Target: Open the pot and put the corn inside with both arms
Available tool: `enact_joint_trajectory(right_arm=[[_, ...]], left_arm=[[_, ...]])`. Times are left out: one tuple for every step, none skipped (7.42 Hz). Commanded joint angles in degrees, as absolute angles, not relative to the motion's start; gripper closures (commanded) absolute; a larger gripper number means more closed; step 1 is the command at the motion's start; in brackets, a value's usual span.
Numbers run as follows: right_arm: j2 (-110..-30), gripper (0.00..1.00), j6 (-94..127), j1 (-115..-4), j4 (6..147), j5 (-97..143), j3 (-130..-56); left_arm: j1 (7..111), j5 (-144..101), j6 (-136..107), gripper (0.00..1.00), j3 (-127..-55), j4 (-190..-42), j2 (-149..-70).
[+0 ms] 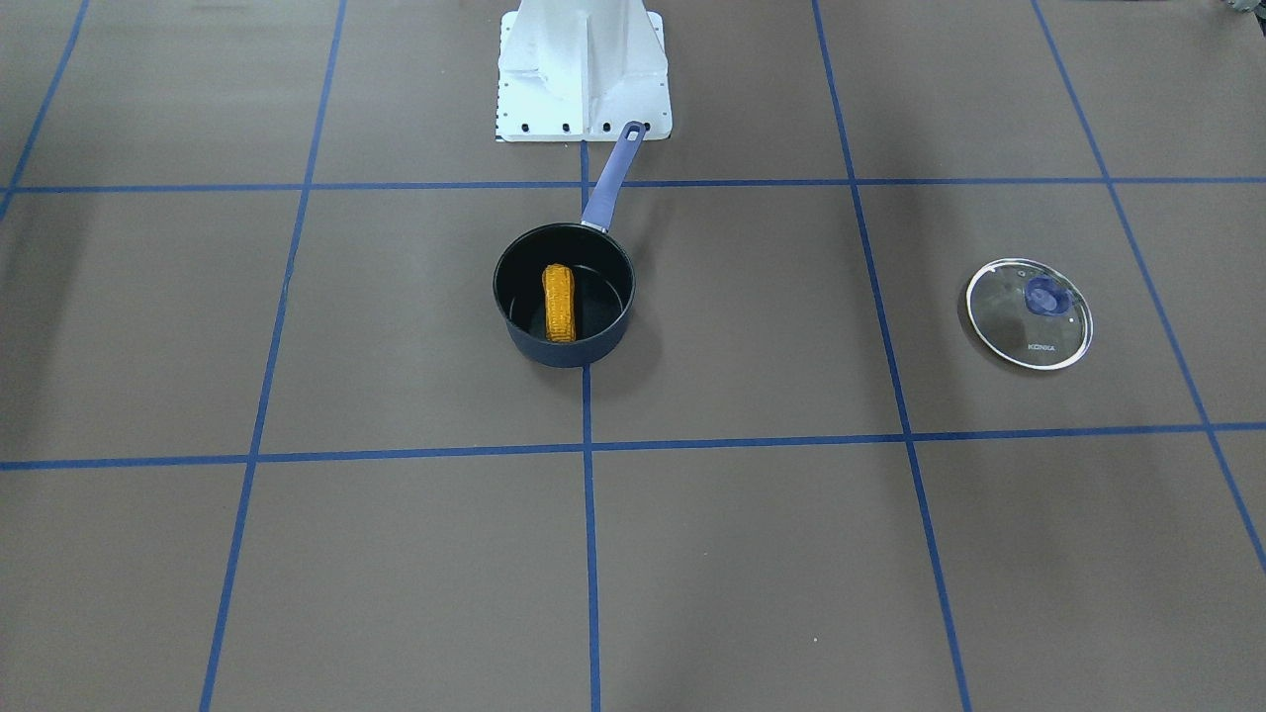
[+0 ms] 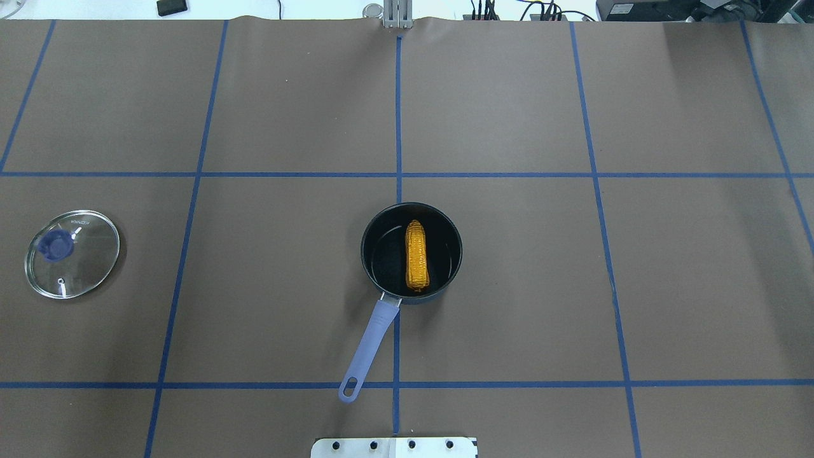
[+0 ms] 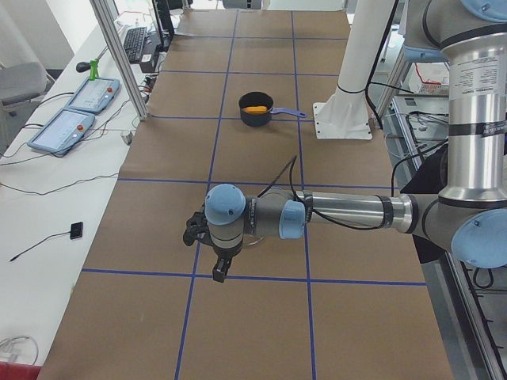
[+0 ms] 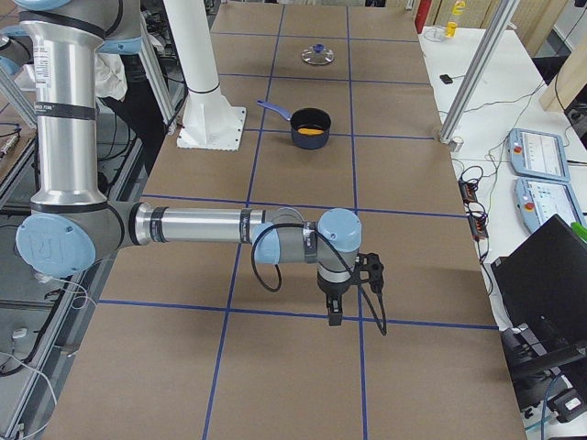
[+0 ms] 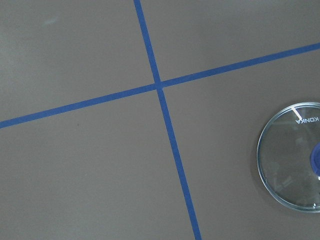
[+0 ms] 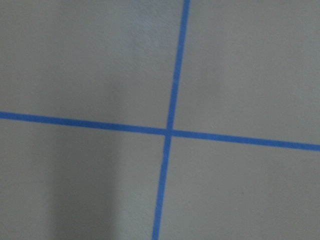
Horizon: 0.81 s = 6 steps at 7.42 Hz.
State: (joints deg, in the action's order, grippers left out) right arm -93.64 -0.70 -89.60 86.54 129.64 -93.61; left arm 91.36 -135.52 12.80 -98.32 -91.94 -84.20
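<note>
Brown paper table cover (image 2: 509, 286) with a blue tape grid; white base block (image 1: 584, 79) at top centre of the front view.

Pot (image 2: 385, 251) sits in the centre of the overhead frame, open, with its lavender handle (image 2: 372, 331) running down and left toward the bottom edge. Corn (image 2: 417, 256) lies flat inside on the black floor, lengthwise top to bottom, a bit right of the pot's centre. Lid (image 2: 72, 254) lies flat on the table at far left of the overhead frame, knob (image 2: 56, 245) up, well apart from the pot. Going by this layout, both steps look done.

Left gripper (image 3: 220, 267) hangs over the table at lower centre of the left side view, and its wrist view catches the lid at the right edge. Right gripper (image 4: 333, 310) hangs over a tape crossing at lower centre of the right side view. Both show only in side views, so I cannot tell whether the jaws are apart or closed. Nothing is seen held.

Handling, as a judgement:
- **Corn:** probably light and stiff, and the bumpy kernels give good friction. Pinch across the middle of its length. It is round, so it may roll if nudged.
- **Lid:** glass, so fragile and slick at the rim. Take it by the knob.
- **Pot:** likely the heaviest item. The long handle acts as a lever, so grab it close to the bowl to limit tipping.
</note>
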Motion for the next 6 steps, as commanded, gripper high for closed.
enact_joint_trajectory(right_arm=[[-95.4,0.00,-1.1,-90.4,86.3,130.0,-93.3],[-95.4,0.00,-1.1,-90.4,86.3,129.7,-93.3],[-95.3,0.00,-0.5,-90.4,86.3,129.7,-93.1],[-94.6,0.00,-0.4,-90.4,86.3,130.1,-93.2],[-94.4,0.00,-0.4,-90.4,86.3,130.2,-93.6],[-94.4,0.00,-0.4,-90.4,86.3,130.2,-93.7]], left_arm=[[91.3,-134.2,12.7,0.02,-98.5,-91.9,-84.1],[91.3,-133.5,12.8,0.02,-98.7,-91.9,-84.1],[91.3,-133.4,12.8,0.02,-98.7,-92.0,-84.0],[91.3,-133.4,12.8,0.02,-98.7,-92.0,-84.1],[91.3,-133.4,12.8,0.02,-98.7,-92.0,-84.0],[91.3,-133.5,12.8,0.02,-98.7,-92.0,-84.0]])
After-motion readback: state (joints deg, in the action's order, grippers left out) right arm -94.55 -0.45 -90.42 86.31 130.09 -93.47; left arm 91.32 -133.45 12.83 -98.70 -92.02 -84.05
